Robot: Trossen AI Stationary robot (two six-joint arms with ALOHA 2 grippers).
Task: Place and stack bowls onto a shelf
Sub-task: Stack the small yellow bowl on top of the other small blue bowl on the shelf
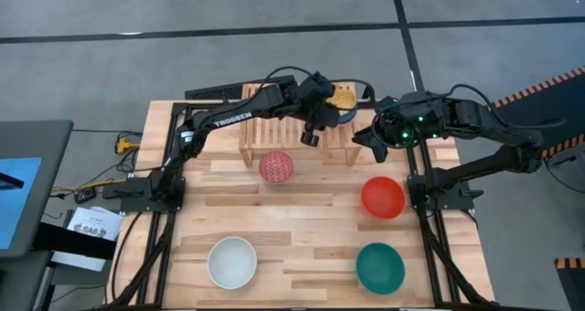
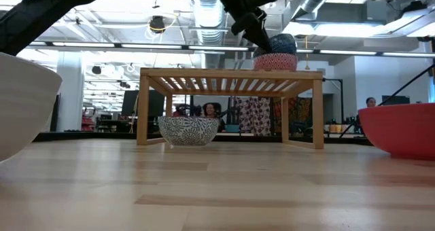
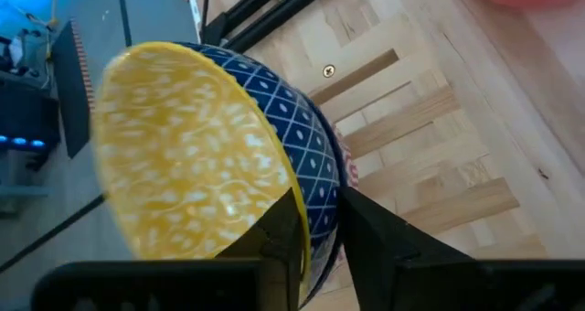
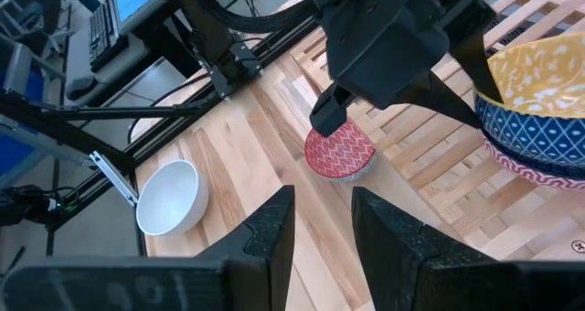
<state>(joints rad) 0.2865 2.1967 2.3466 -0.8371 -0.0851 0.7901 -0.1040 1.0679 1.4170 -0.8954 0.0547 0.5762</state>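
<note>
The yellow patterned bowl (image 3: 192, 155), pinched by its rim in the closed left pincer (image 3: 320, 224) and held tilted over the stack at the shelf (image 1: 274, 128)'s right end, could slide off if released before seating level, while the right pincer (image 4: 322, 221) hovers open nearby.

Yellow speckled bowl (image 3: 183, 155) with blue diamond-lattice outside; plain red bowl (image 1: 382, 198)

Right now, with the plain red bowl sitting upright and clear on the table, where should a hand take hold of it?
Take the red bowl by its rim, coming straight down from above with one finger inside and one outside the wall. It sits upright and open, with bare wood all round it, so any point on the rim is free. The right hand is likely nearer.
</note>
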